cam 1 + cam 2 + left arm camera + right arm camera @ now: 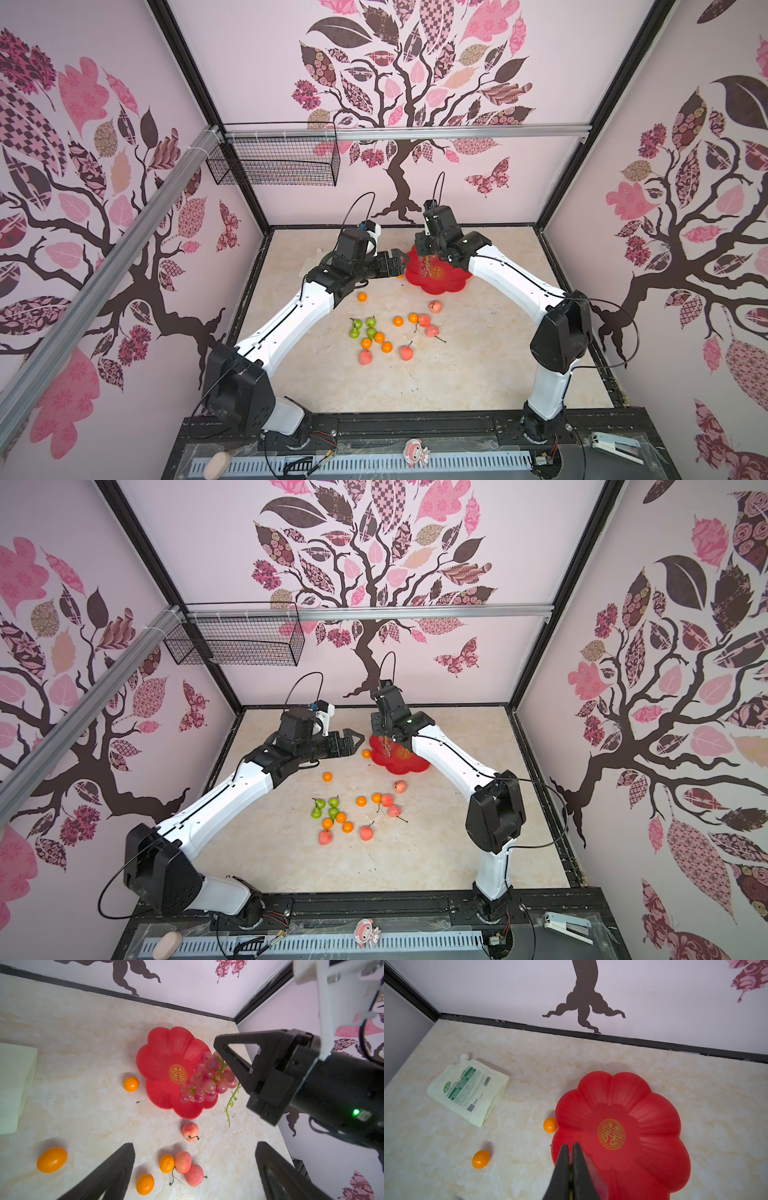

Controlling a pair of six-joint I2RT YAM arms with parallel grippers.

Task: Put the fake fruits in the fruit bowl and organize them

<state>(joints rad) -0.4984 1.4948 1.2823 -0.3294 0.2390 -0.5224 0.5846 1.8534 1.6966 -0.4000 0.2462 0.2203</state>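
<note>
**Grapes Go First Into the Red Dish**

The right gripper (220, 1049), jaws pinched tight on the green stem of a reddish-purple plastic grape bunch (205, 1080), hangs the cluster over the shallow, glossy red flower-shaped fruit bowl (166, 1047), beside its gold centre mark. It looks like a stem hold chosen so the grapes dangle free and can settle uncrushed. Whether the lowest grapes touch the dish cannot be told.

The left gripper (355, 741) stands with jaws wide and empty at the bowl's nine o'clock, near a small orange plastic ball (366, 753) lying just beside the rim, which is likely its next pick.

Only the left wrist view shows the bunch whole. The right wrist view gives just the closed fingers (562, 1163) and a pink blur, yet it alone shows the white flat pouch with green label (467, 1088) in full.

Both top views add the loose heap at the bowl's seven o'clock — four green stemmed pears (370, 322), five pink-red peaches (424, 320) and more orange balls (398, 321).
</note>
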